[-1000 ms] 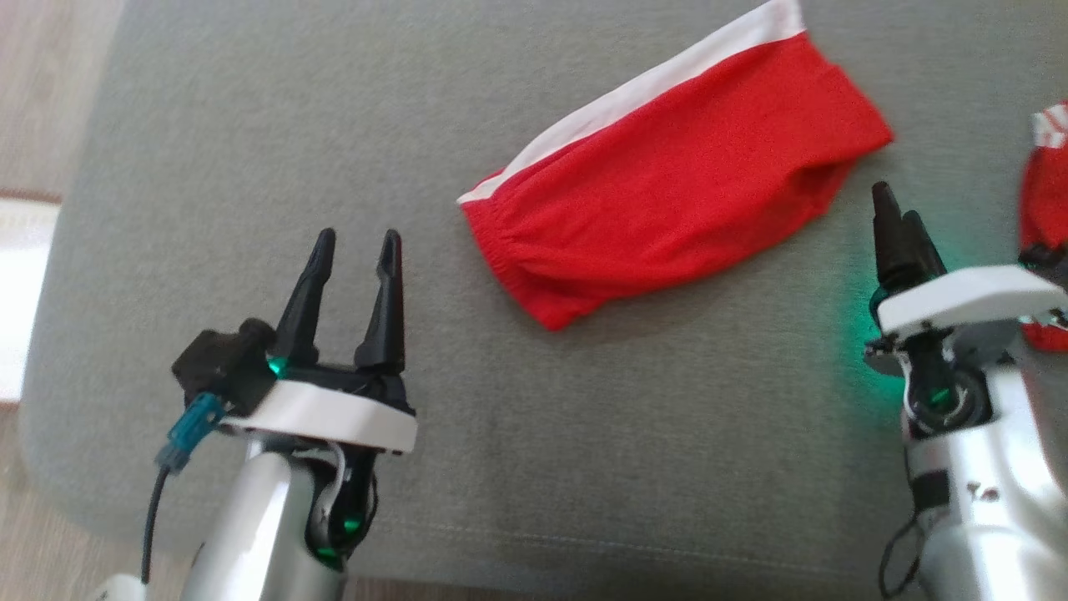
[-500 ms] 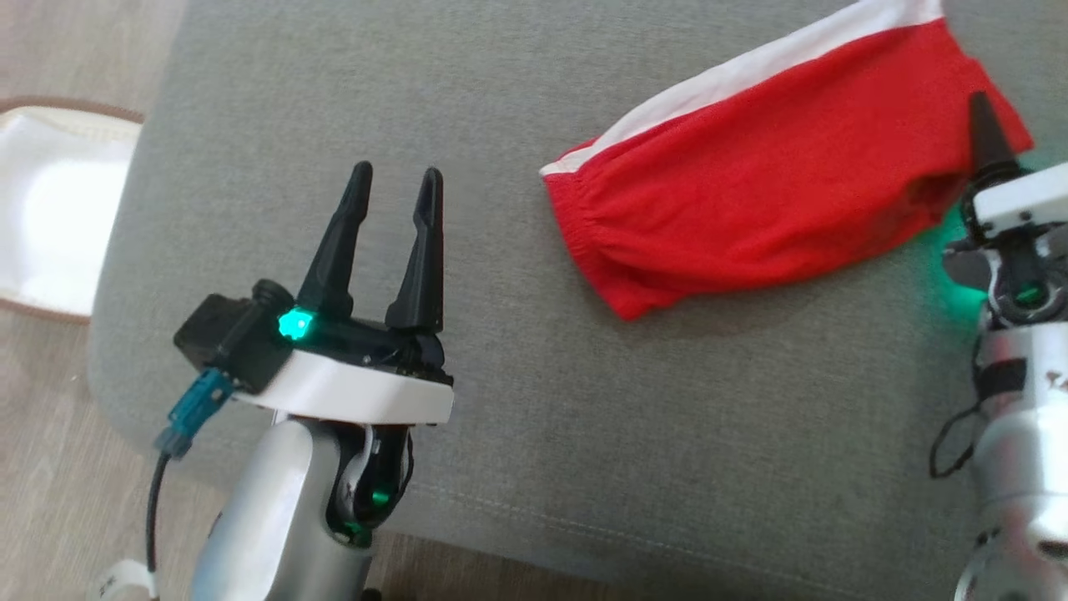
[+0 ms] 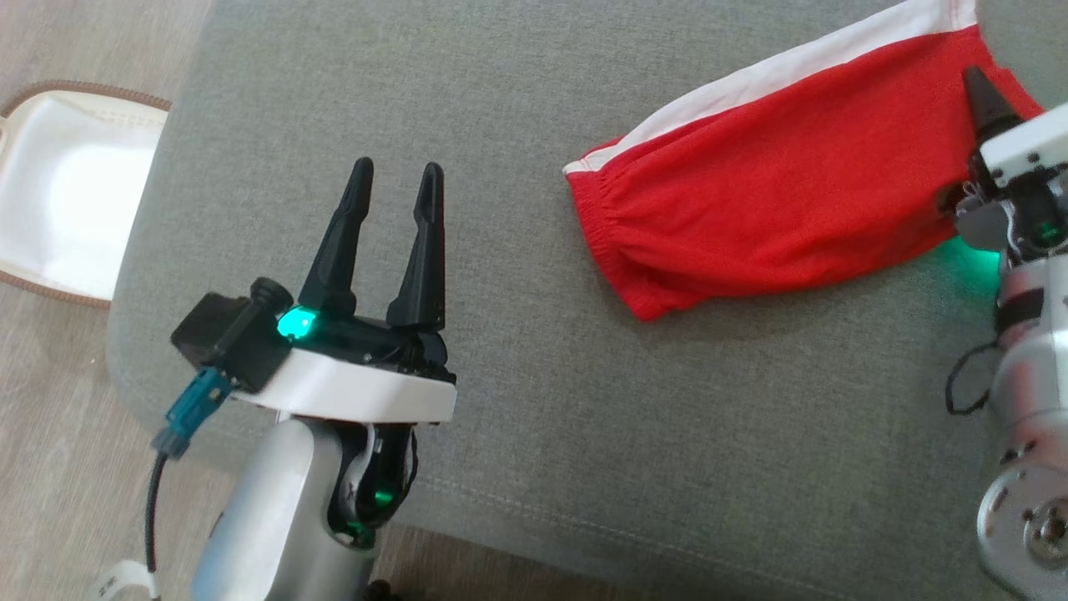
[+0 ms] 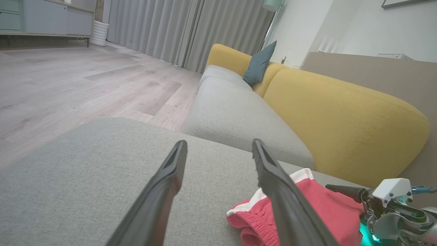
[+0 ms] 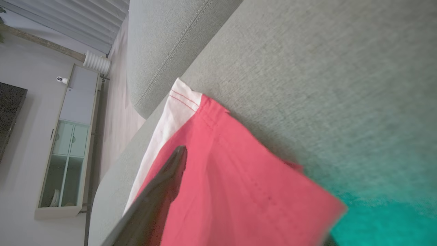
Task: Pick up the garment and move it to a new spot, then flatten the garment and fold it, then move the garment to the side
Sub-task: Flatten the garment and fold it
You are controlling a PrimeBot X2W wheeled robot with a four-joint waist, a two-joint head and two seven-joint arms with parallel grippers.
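**About to grip the red shorts (image 3: pixel 776 200) by one end**

My right pincer (image 3: pixel 978 92) is closing on the right end of the shorts, which lie far right on the grey cushion (image 3: pixel 584 434). My left pincer (image 3: pixel 396 175) is released, near left. Best to lift slowly, keeping both layers pinched.

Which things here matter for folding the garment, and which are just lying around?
Job: red garment; right gripper, closing on its edge; open left gripper; grey cushion beneath.
Lying about: white brown-rimmed container; blue pillow; yellow sofa back.
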